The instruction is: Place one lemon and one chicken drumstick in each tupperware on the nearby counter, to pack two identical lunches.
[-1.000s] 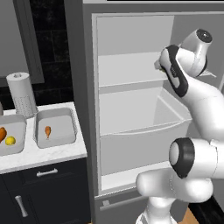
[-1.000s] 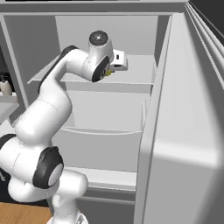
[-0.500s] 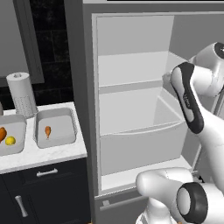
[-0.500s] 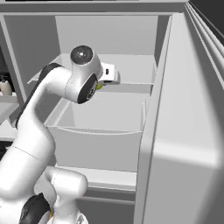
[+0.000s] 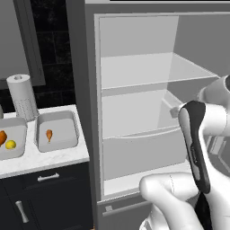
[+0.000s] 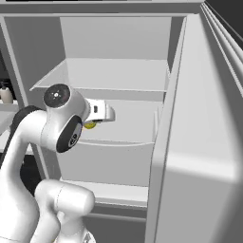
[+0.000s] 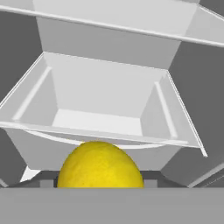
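**Second lemon carried at the open fridge, with one container half packed**

While the arm is folded back in front of the open fridge (image 5: 134, 112), a lemon (image 7: 99, 165) is seen low in the hand view, pressed close to the camera between the gripper (image 6: 90, 125) jaws. The fingertips themselves are hidden behind the fruit, so the grip is judged rather than seen: the jaws appear to be set partway, closed on the lemon's width. In the right base view a sliver of yellow is visible under the hand, above the empty drawer (image 7: 100, 109).

On the counter (image 5: 45, 157) to the left, two tupperware containers are laid side by side, presumably so both can be reached in one stop. In the left container (image 5: 11, 150) a packed lemon (image 5: 11, 144) and a drumstick (image 5: 2, 137) are already held. In the right container (image 5: 56, 132) only a second drumstick (image 5: 49, 134) is held, so the carried lemon is judged to be meant for it. A paper towel roll (image 5: 21, 96) is stood behind them.
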Available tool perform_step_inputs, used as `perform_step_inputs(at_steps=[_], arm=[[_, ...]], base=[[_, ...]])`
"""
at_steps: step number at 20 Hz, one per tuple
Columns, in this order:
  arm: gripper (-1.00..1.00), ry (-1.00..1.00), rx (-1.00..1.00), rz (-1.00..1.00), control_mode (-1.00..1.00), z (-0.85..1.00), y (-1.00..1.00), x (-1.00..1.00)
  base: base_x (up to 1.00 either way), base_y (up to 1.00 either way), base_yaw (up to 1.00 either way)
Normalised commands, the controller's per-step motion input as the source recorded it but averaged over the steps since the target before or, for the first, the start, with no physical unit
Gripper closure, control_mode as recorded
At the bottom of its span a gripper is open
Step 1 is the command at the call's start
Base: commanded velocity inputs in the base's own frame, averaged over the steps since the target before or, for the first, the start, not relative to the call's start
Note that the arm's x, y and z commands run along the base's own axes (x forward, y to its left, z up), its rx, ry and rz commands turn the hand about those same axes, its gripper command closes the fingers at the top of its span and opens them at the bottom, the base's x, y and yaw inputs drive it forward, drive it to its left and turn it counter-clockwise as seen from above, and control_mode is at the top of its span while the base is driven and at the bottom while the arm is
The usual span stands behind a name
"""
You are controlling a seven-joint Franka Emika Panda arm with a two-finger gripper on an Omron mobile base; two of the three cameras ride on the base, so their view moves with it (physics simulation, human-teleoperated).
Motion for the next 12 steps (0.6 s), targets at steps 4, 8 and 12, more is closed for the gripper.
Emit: perform_step_inputs(at_steps=[4, 8, 12], arm=[[1.0, 0.0, -0.04, 0.07, -1.0, -0.66, 0.07, -1.0], [1.0, 0.0, 0.0, 0.0, 1.0, 0.0, 0.0, 0.0], [1.0, 0.0, 0.0, 0.0, 1.0, 0.0, 0.0, 0.0]], base=[[0.0, 0.0, 0.0], [-1.0, 0.14, 0.08], [-0.99, 0.63, 0.15]])
